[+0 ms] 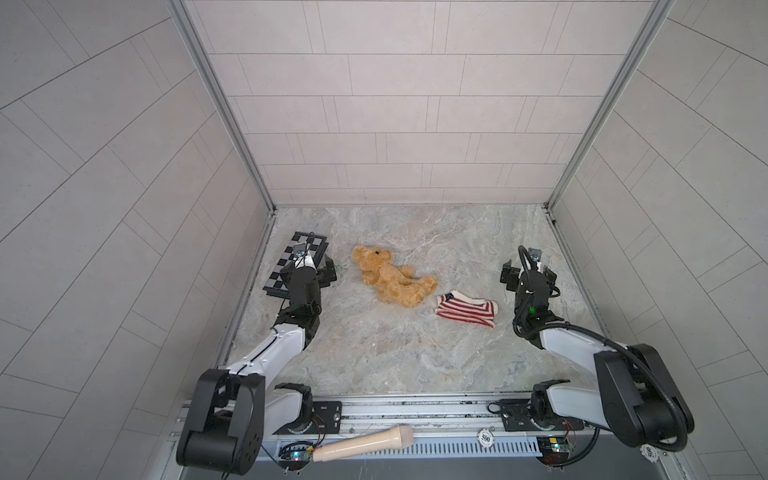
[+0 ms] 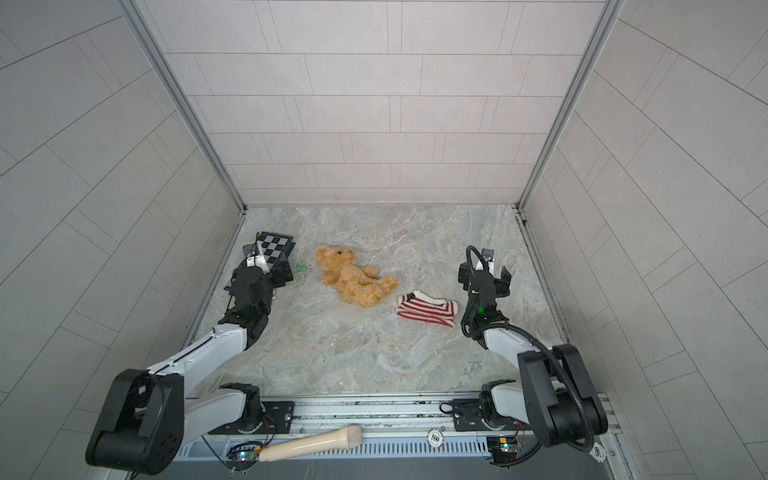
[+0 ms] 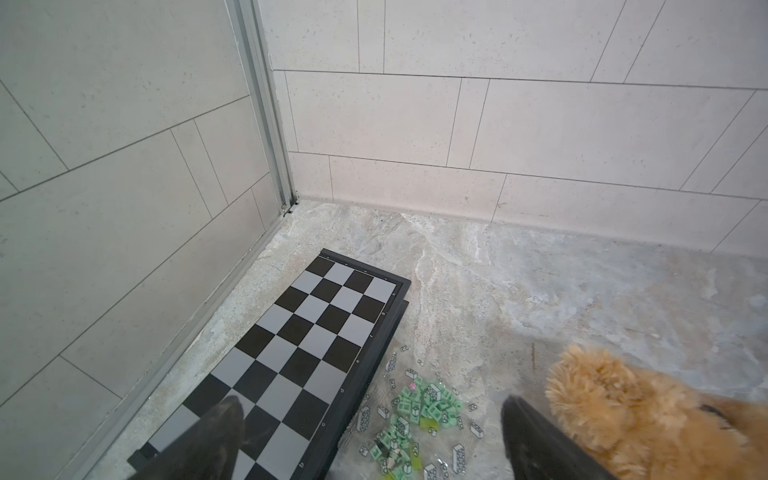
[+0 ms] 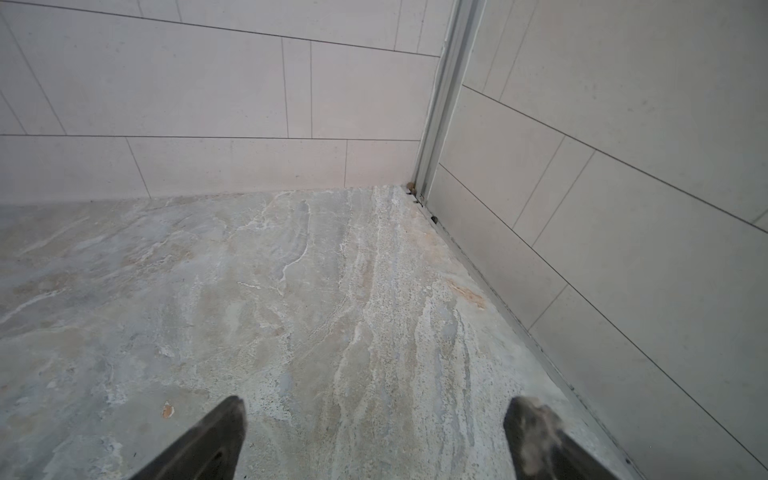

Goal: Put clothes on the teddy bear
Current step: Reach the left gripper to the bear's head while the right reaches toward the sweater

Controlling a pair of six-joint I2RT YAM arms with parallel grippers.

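Both jaws gape wide and empty: left gripper (image 3: 372,400), right gripper (image 4: 378,399). One teddy bear (image 1: 388,282) lies beside one sweater (image 1: 467,312).

Teddy bear (image 1: 392,277) lies mid-worktop (image 1: 374,353), head toward far left
Left of bear: bag of small bricks (image 3: 411,419) just beside head; chessboard (image 1: 297,262) beyond it, by the left wall
Right of bear, nearer front: sweater (image 1: 466,309), just beside its feet
Left pincer (image 3: 372,401) above bricks, left of bear; right pincer (image 4: 377,399) well right of bear, past the sweater
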